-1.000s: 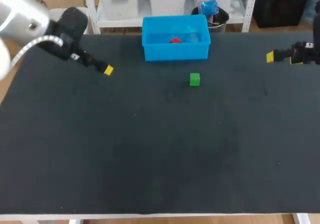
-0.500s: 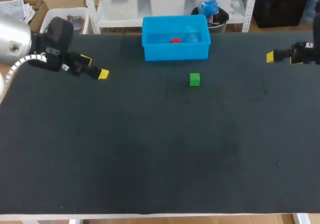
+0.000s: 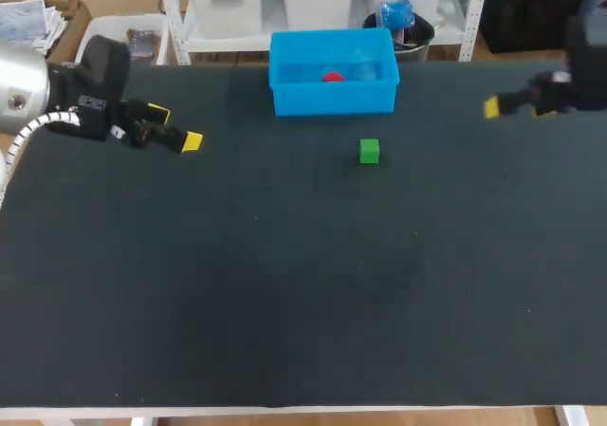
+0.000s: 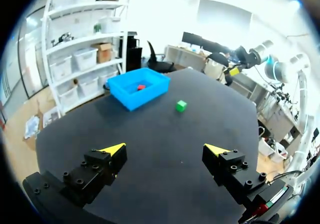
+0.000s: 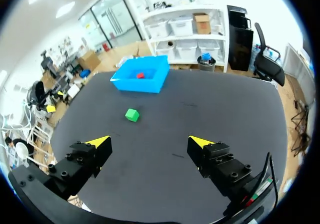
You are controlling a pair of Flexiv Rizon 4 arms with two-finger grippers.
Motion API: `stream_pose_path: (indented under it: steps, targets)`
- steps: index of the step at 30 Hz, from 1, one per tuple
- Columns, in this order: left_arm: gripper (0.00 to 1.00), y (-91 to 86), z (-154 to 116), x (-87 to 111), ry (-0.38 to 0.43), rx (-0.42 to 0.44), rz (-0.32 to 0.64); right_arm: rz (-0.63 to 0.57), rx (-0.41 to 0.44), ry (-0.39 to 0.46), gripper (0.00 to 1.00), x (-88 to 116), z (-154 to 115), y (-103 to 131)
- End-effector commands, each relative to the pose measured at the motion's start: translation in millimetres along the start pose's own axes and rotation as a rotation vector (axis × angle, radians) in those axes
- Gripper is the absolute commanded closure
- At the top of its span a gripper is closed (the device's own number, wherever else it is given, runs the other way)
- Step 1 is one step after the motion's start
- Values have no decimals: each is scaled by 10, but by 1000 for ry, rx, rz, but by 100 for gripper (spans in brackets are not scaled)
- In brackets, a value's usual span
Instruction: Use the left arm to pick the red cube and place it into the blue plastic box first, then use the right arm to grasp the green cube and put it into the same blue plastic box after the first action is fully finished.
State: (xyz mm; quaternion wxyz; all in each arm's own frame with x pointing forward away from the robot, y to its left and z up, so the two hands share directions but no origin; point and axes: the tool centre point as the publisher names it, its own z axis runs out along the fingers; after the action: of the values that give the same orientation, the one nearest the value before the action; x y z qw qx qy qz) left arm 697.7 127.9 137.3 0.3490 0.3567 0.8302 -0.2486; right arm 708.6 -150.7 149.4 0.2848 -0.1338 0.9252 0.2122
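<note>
Far ahead of both jaws lies the green cube (image 3: 369, 151).

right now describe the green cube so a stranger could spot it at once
On the dark table, find the blue plastic box at the far edge. The green cube sits just in front of it, outside; the red cube lies inside.

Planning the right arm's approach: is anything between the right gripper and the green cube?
Nothing: the head view shows only bare table between the right gripper and the green cube.
</note>
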Motion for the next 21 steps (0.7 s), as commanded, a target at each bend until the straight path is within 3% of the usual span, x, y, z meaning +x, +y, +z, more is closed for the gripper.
stream_pose_path:
  steps: [1,8,10,21]
  targets:
    - [0,7,-8,21,-10,4,2,-10,164,100,0,-255,429,374]
    - [0,7,-8,21,-10,4,2,-19,245,207,0,-245,867,789]
    - [0,7,-8,21,-10,4,2,-36,225,227,0,-245,943,873]
    - [0,7,-8,21,-10,4,2,-36,225,227,0,-245,943,873]
